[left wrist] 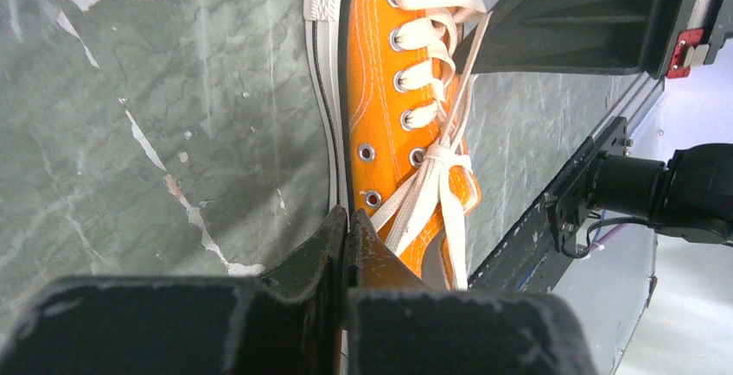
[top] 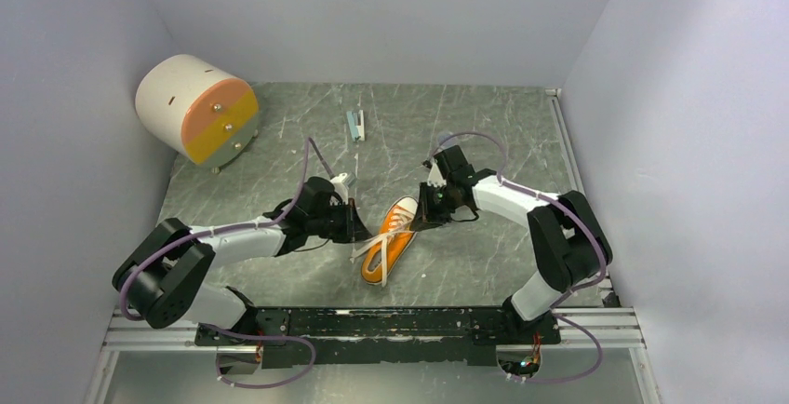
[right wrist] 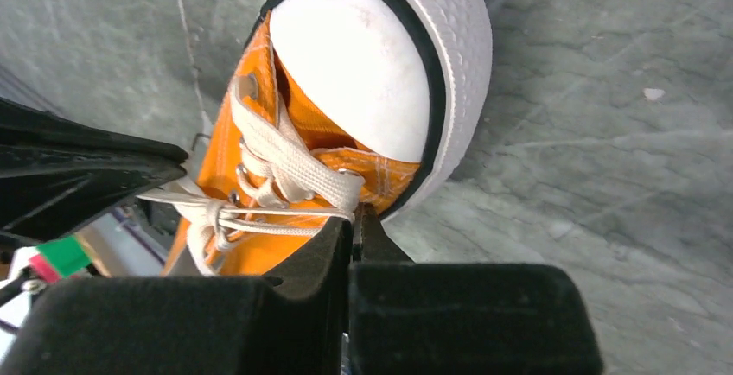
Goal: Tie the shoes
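The orange shoe [top: 391,241] lies between the arms on the marble table, white toe cap [right wrist: 354,64] pointing to the back right. Its white laces [left wrist: 436,159] are knotted near the top eyelets. My right gripper [top: 425,214] is shut on the laces [right wrist: 285,219]: two taut strands run from the knot into its fingertips [right wrist: 339,235]. My left gripper [left wrist: 347,218] is shut, its tips clear of the shoe, to its left. Lace strands pass behind its right finger; I cannot tell whether any is pinched. Loose lace ends [top: 357,252] trail left of the heel.
A white drum with an orange and yellow face [top: 197,108] lies at the back left. A small blue and white object [top: 355,125] lies at the back middle. The black mounting rail [top: 391,322] runs along the near edge. Grey walls close in on both sides.
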Controlling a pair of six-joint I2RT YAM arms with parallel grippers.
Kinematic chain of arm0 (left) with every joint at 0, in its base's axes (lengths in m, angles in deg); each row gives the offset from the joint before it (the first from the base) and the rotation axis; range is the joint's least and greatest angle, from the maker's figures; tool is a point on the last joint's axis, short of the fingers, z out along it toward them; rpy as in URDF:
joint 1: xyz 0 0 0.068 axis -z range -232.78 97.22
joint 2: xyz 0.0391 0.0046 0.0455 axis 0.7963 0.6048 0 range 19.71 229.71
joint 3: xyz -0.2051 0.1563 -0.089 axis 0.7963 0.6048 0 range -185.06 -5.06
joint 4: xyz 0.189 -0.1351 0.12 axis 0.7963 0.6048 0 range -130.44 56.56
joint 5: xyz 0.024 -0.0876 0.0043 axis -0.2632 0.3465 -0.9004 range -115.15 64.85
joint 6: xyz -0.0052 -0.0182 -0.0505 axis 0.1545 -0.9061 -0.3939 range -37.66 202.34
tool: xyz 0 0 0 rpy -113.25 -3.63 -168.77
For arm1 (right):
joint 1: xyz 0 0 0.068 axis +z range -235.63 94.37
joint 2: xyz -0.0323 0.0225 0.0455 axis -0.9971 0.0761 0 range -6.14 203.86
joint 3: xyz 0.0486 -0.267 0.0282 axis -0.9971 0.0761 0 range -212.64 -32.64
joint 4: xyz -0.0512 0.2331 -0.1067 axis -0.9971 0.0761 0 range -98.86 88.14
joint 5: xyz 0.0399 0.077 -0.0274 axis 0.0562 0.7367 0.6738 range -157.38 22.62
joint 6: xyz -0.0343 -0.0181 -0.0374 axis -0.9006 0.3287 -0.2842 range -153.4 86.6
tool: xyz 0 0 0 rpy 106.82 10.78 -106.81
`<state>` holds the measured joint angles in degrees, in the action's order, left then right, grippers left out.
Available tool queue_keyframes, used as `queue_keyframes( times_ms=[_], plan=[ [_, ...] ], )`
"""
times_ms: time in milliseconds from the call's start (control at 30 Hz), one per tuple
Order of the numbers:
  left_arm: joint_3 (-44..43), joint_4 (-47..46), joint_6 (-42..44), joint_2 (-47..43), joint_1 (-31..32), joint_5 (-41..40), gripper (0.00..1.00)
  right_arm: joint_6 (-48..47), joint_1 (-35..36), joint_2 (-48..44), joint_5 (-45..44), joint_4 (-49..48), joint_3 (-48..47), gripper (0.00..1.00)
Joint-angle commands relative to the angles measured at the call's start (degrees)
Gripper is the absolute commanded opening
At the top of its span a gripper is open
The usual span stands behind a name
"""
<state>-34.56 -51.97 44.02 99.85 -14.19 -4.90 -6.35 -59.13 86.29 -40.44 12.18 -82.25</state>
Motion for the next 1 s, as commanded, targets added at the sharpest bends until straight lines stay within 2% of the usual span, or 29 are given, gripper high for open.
queue_keyframes(
  times_ms=[0,133,367,567,667,800,967],
  plan=[
    [-0.1,9.3,3.1,0.2,0.1,-5.1,0.05,-7.2,-1.4,-1.5,-19.5,6.9,-1.7,0.00],
    [0.9,9.9,3.3,-0.5,0.1,-6.4,0.05,-8.8,-1.1,-3.3,-25.5,9.1,-1.6,0.00],
    [2.0,9.0,4.2,0.1,0.1,-6.1,0.04,-8.4,-0.8,-3.8,-17.8,5.2,1.8,0.00],
    [-2.8,16.1,7.9,-1.4,-0.3,-11.1,0.05,-9.2,-1.9,-5.1,-18.8,7.5,0.5,0.00],
    [-3.3,16.7,8.6,0.5,-1.2,-13.0,0.05,-9.5,-2.2,-3.8,-19.9,5.7,1.0,0.00],
    [-5.6,15.6,10.9,5.2,-5.0,-9.8,0.05,-8.3,-3.8,-3.1,-19.3,2.8,1.6,0.00],
    [-14.1,18.2,14.4,10.8,-7.5,-9.9,0.05,-7.9,-4.9,-1.5,-18.8,1.1,0.6,0.00]
  ],
)
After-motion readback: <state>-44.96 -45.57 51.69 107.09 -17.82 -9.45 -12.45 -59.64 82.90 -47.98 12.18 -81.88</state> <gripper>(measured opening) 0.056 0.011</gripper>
